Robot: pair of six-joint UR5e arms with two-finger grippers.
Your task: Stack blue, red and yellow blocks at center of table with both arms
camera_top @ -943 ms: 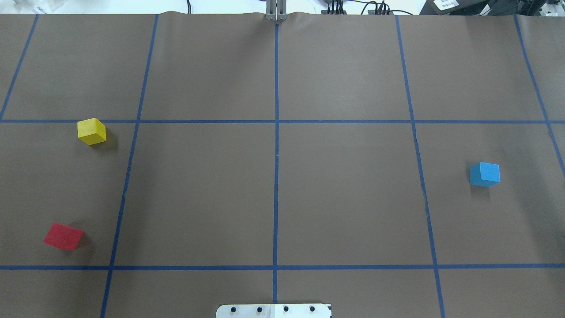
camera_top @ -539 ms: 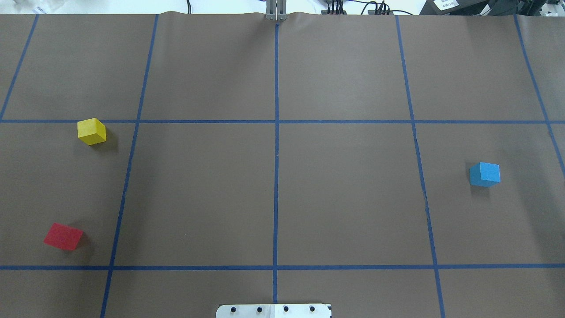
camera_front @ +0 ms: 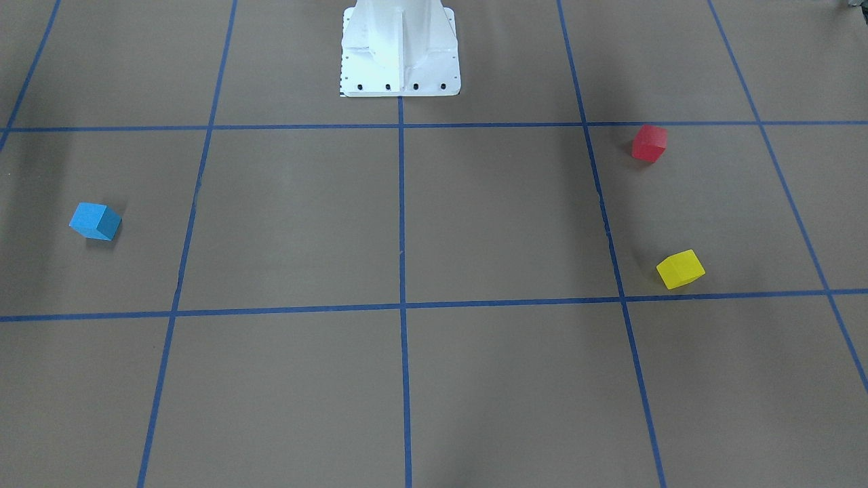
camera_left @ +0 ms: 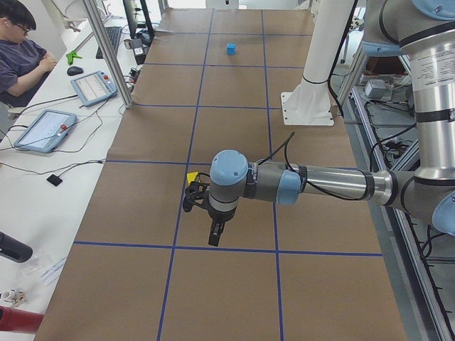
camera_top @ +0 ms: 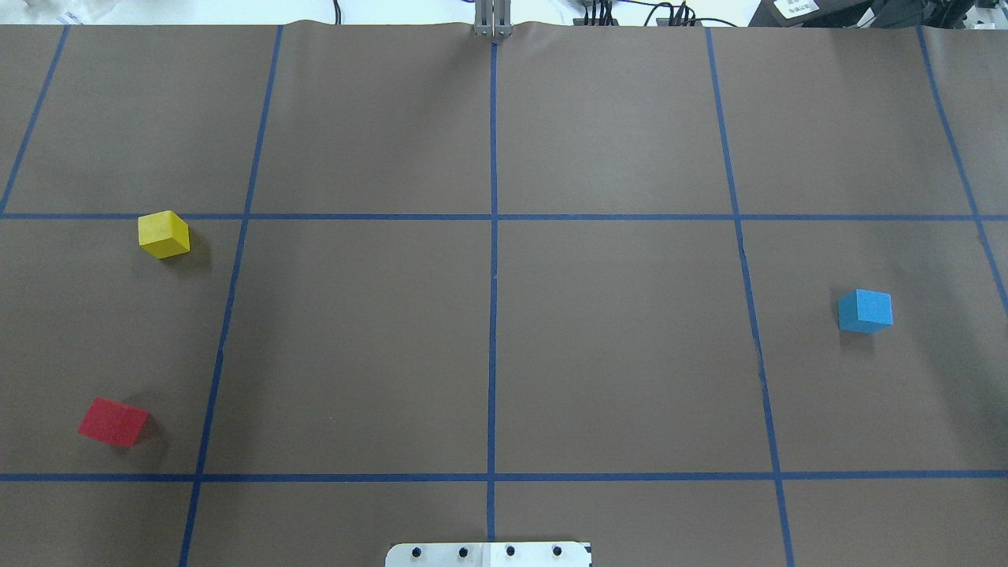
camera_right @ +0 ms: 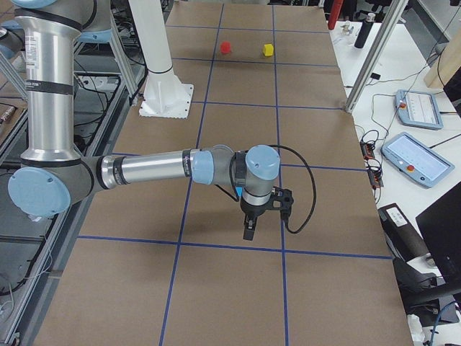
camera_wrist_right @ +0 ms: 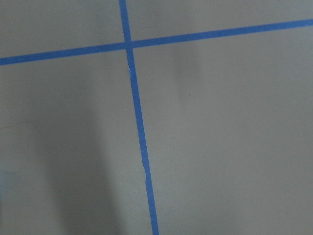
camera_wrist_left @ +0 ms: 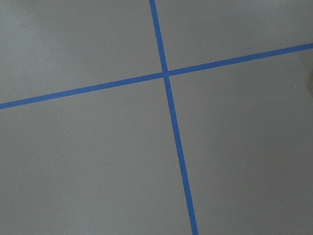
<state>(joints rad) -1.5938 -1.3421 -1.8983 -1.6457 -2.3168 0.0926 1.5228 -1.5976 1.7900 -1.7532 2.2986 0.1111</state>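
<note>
- Overhead exterior view, far left side: the red block (camera_top: 113,422) lies flat on the brown table cover (camera_top: 354,339), near the robot's edge.
- Yellow block (camera_top: 164,234) sits farther from the robot, on the same left side, well apart from the red one and just below a blue tape line (camera_top: 493,315).
- White robot base (camera_top: 488,554) shows at the near edge, in the middle.
- Blue block (camera_top: 865,310) stands alone on the right side, far from the other two.
- Left gripper (camera_left: 214,238) hangs over the table, pointing down, near the yellow block; I cannot tell if its fingers are apart.
- Right gripper (camera_right: 248,231) hangs the same way over the right side; its fingers I cannot judge either.
</note>
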